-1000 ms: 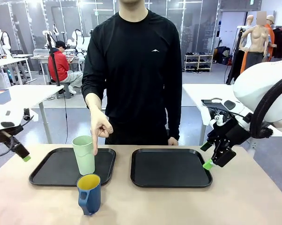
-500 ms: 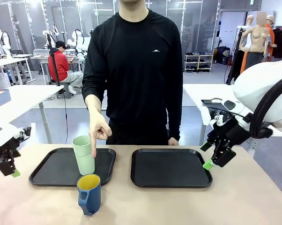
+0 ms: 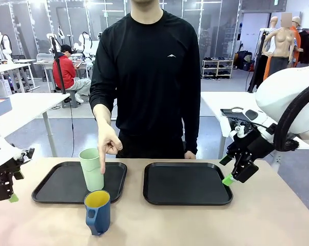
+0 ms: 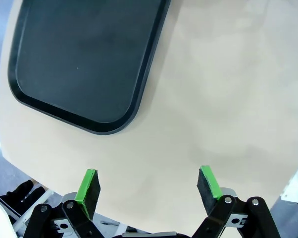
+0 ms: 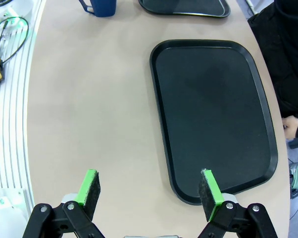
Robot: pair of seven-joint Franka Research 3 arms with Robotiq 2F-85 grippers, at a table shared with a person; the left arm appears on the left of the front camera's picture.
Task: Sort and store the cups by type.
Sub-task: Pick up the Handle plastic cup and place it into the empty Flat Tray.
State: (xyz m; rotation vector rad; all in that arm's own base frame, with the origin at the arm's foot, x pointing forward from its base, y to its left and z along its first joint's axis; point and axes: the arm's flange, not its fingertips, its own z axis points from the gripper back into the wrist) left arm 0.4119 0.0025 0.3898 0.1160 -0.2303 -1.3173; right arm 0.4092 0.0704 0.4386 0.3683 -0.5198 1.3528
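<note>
So here's where we're at. Our left claw [image 4: 148, 187] is spread wide with nothing between its green pads [image 4: 88, 184], hanging low over the bare table [image 4: 213, 99] close to the table's edge. In its wrist view the left tray [image 4: 84, 59] lies ahead of it and off to one side. One rounded corner of the tray is nearest the claw but clear of it.

From the front, the green cup [image 3: 92, 169] is well off to that claw's right, standing upright on the end of that tray farthest from the claw. The blue mug [image 3: 97, 211], yellow inside, stands just in front of the green cup on the robot's side, on the table right at the tray's front rim. It's also well apart from the left claw, roughly between the two claws.

The person's hand [image 3: 109, 142] hangs over the green cup with one finger pointing down along its rim. We can't tell if it actually touches.

Our right claw [image 5: 150, 191] is spread open too, gripping nothing. The right tray [image 5: 213, 114] sits right ahead of it, a corner close by one pad and bare table ahead of the other. Far ahead of this claw, its wrist view catches the blue mug at the top edge, with the left tray next to it.
</note>
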